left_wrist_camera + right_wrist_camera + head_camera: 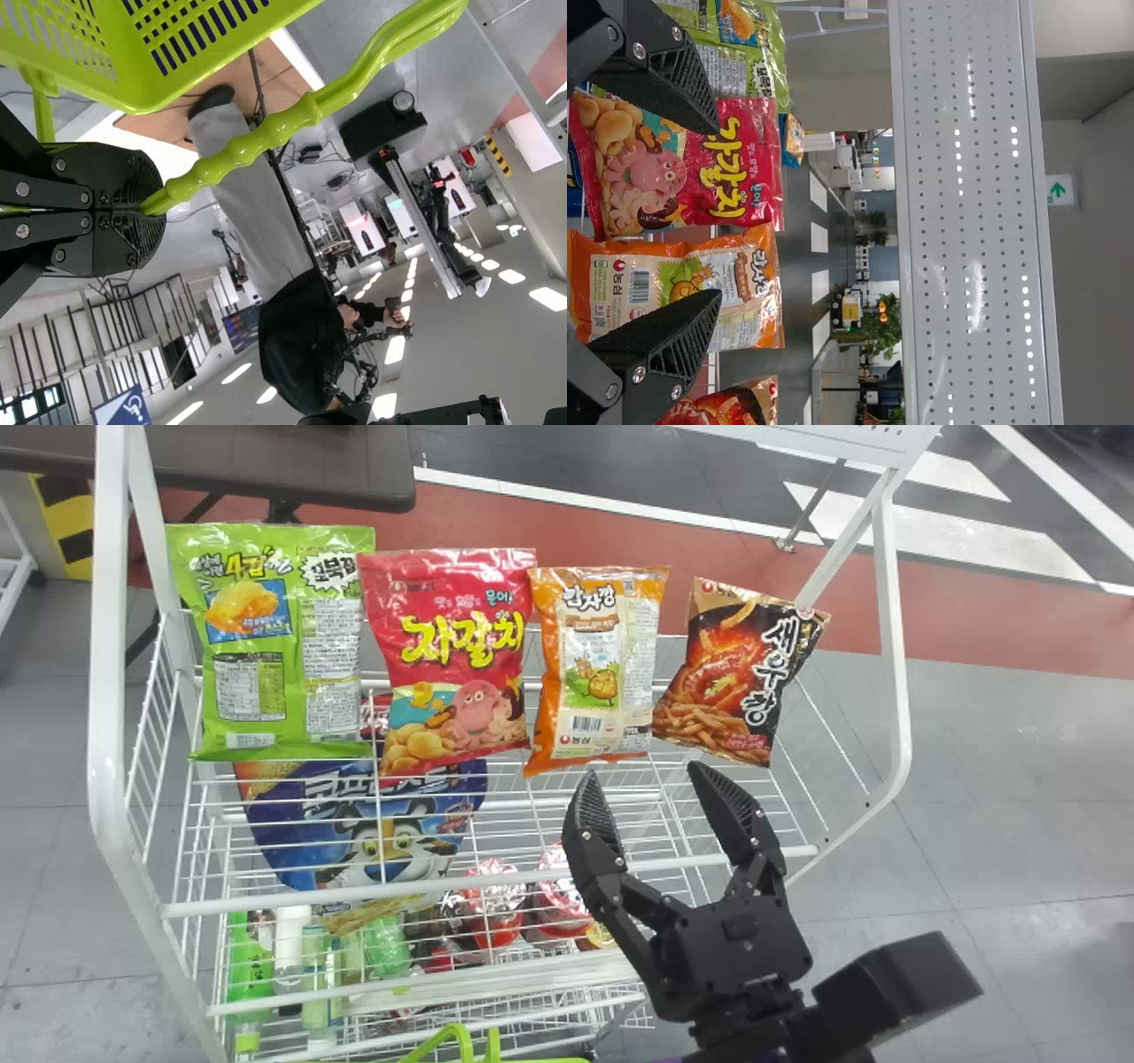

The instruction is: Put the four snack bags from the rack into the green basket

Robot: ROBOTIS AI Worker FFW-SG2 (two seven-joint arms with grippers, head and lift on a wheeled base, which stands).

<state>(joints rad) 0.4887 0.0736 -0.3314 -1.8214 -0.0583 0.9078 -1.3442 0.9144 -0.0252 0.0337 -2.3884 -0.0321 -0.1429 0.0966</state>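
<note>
Grey floor (1001, 797) with a red strip (957, 629) behind the rack (301, 896); dark tabletop (266, 460) at far left.

Right gripper (644, 772): jaws well apart, nothing between them, on the robot's side of the bag row. Left gripper (152, 208): jaws together on the handle (292, 119) of the green basket (146, 102).

Bags, left to right: green bag (332, 629), red bag (447, 669), orange bag (598, 664), dark bag (740, 677). All four stand side by side along the rack's upper wire tier, the dark one leaning most.

Key relation, head view: orange bag lies beyond the right fingertips, a shade left of the gap. Long axis near upright; the jaws spread sideways, so they would likely close across its width. Right arm the nearer. Judgement: first pick ahead, orange the likeliest; needs a small shift left, then forward. Risk: a fingertip nudging the neighbouring red bag.

Lower down on the rack, a blue bag (354, 833). Perforated white panel (966, 204) in the right wrist view.
</note>
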